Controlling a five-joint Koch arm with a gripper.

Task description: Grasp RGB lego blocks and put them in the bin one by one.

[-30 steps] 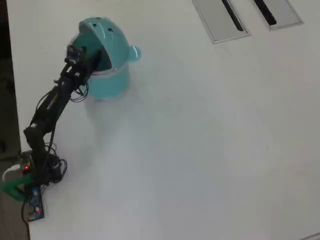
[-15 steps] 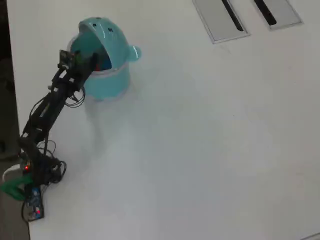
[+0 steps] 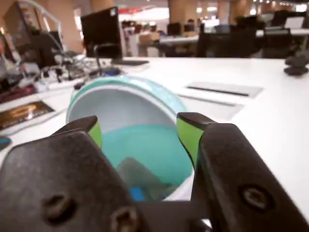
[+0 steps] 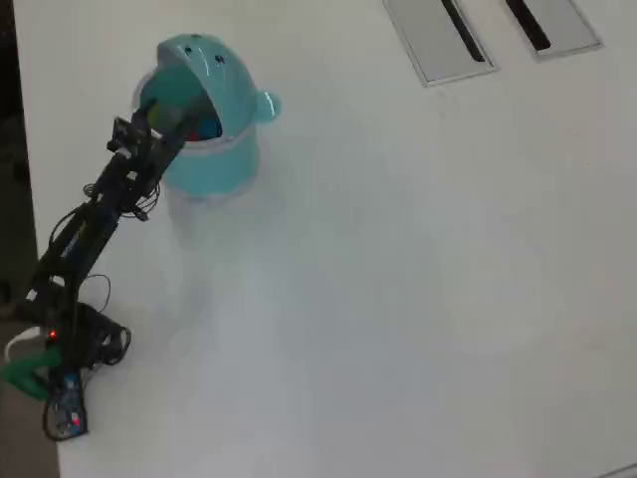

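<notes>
White and almost bare, the counter (image 4: 398, 299) fills the overhead view, with two flat grey panels (image 4: 438, 40) set into it at the far edge and an open office blurred behind in the wrist view. On the counter's left part in the overhead view stands the teal bin (image 4: 204, 149), its domed lid (image 4: 204, 65) tipped back so that the mouth is open. The gripper (image 3: 140, 133) hangs at this mouth – its two jaws stand clearly apart, green pads (image 3: 186, 137) facing each other, and nothing is between them; it touches nothing that I can see. Inside the bin, a blue block (image 3: 136, 194) lies at the bottom in the wrist view, and from overhead a small red spot (image 4: 207, 126) shows in the opening, probably the red block. The yellow-green block I cannot find in either view, and no block lies on the open counter. My judgement is that a release into the bin is just done and that the task is near its end, maybe finished. The next move calls for lifting the gripper away from the rim without knocking the lid – and, if one block is left somewhere out of sight, for finding it first.
</notes>
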